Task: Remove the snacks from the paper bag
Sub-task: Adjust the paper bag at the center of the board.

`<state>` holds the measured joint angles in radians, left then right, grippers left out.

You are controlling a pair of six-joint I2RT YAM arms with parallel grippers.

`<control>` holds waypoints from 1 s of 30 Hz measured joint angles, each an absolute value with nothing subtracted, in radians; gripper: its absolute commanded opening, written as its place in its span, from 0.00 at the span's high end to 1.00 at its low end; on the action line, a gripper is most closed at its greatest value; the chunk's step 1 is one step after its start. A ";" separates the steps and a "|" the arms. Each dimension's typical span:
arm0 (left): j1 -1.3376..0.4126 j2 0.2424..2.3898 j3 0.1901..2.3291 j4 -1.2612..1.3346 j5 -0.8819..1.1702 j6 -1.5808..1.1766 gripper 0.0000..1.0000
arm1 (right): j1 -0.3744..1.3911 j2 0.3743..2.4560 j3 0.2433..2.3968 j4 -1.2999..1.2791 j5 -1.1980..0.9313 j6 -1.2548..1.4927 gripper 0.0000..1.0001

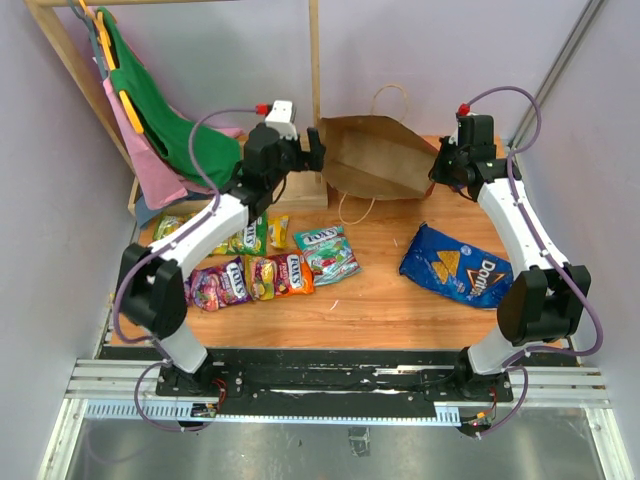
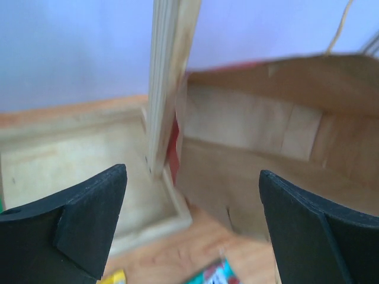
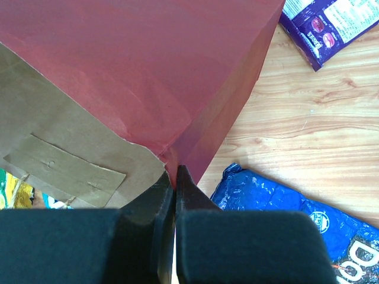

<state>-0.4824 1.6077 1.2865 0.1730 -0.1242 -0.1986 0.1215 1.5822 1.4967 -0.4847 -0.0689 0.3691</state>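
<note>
The paper bag (image 1: 380, 160) lies on its side at the back of the table, its open mouth facing the front. My right gripper (image 1: 447, 168) is shut on a corner of it; in the right wrist view the dark red paper (image 3: 148, 71) is pinched between the jaws of the right gripper (image 3: 175, 177). My left gripper (image 1: 312, 150) hangs open at the bag's left edge, and the left wrist view looks between wide fingers (image 2: 95, 219) into the brown bag (image 2: 266, 148). Several candy packets (image 1: 270, 265) lie at left. The blue Doritos bag (image 1: 458, 265) lies at right.
A wooden rack with green and pink cloths (image 1: 160, 120) stands at the back left. Its upright post (image 2: 169, 77) and flat base (image 2: 89, 160) are right beside my left gripper. A purple packet (image 3: 331, 23) lies beyond the bag. Walls close in on both sides.
</note>
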 measured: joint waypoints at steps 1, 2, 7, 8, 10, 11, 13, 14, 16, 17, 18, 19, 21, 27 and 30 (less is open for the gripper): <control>-0.480 1.641 1.333 0.173 -0.127 -0.189 0.07 | 0.121 1.582 1.496 -0.485 -0.071 0.367 0.99; -0.476 1.679 1.387 0.172 -0.128 -0.180 0.10 | 0.121 1.582 1.496 -0.484 -0.072 0.366 0.99; -0.450 1.847 1.577 0.140 -0.128 -0.153 0.29 | 0.121 1.582 1.493 -0.484 -0.083 0.363 0.99; -0.447 1.872 1.599 0.131 -0.125 -0.149 0.31 | 0.121 1.582 1.493 -0.484 -0.086 0.363 0.99; -0.441 1.915 1.632 0.110 -0.117 -0.139 0.34 | 0.118 1.582 1.493 -0.484 -0.090 0.363 0.99; -0.440 1.937 1.648 0.101 -0.113 -0.138 0.35 | 0.116 1.582 1.493 -0.483 -0.091 0.363 0.99; -0.440 1.966 1.667 0.086 -0.098 -0.138 0.36 | 0.114 1.582 1.492 -0.483 -0.094 0.363 0.99; -0.440 1.973 1.667 0.082 -0.090 -0.138 0.37 | 0.113 1.582 1.492 -0.483 -0.096 0.363 0.99; -0.440 1.983 1.667 0.070 -0.071 -0.139 0.37 | 0.110 1.582 1.490 -0.480 -0.104 0.363 0.99; -0.440 1.987 1.667 0.070 -0.062 -0.139 0.37 | 0.110 1.582 1.488 -0.477 -0.105 0.363 0.99; -0.440 1.987 1.667 0.069 -0.051 -0.141 0.39 | 0.110 1.582 1.487 -0.476 -0.106 0.363 0.99; -0.440 1.987 1.667 0.070 -0.046 -0.142 0.43 | 0.109 1.582 1.486 -0.476 -0.106 0.363 0.99; -0.440 1.987 1.667 0.073 -0.033 -0.144 0.54 | 0.109 1.582 1.483 -0.473 -0.110 0.363 0.99; -0.440 1.996 1.667 0.070 -0.020 -0.150 0.90 | 0.108 1.582 1.477 -0.468 -0.116 0.363 0.98; -0.440 1.999 1.667 0.055 -0.022 -0.149 0.99 | 0.108 1.582 1.476 -0.469 -0.117 0.363 0.97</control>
